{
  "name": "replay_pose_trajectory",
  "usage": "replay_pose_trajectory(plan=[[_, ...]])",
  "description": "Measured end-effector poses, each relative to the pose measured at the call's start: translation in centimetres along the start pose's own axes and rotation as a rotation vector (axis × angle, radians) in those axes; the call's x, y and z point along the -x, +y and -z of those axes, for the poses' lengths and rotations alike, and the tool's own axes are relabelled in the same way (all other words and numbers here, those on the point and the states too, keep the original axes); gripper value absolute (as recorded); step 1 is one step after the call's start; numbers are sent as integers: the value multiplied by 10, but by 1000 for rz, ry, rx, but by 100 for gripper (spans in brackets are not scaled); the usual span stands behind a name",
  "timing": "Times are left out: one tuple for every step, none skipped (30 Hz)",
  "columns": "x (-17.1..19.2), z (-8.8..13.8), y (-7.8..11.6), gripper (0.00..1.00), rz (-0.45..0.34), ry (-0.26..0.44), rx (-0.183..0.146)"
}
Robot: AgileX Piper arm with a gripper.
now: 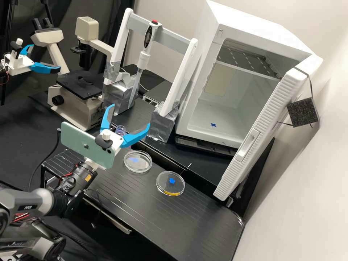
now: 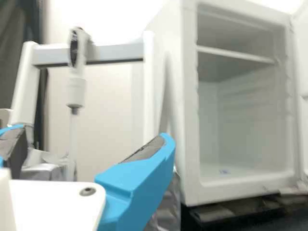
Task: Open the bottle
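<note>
We see the white frame standing beyond the gripper, a pipetting device upright at its grey crossbar and silver-wrapped blocks at its feet. To its right is the white cabinet, its ribbed door swung out toward the near right, with a dark block strapped to it. We make out a microscope at the far left and a slatted black stand at the near left. On the bench, two clear round dishes with blue marks lie apart, to the right of the gripper and nearer than the frame; the right one has a yellow strip along its near rim. A pale green phone sits on the arm just behind the gripper.

What we take to be the bottle is a small, clear, round shape with purplish-blue edges, just past the gripper's white base, which hides much of it; we cannot tell whether it has a cap. In both views the gripper's blue fingers stand wide apart.
</note>
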Motion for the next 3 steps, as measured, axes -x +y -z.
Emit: replay_pose_trajectory(plan=[[-1, -3, 0, 100, -3, -17, -8], [-1, -5, 1, 100, -4, -28, -15], [-1, -7, 1, 100, -10, -40, -22]])
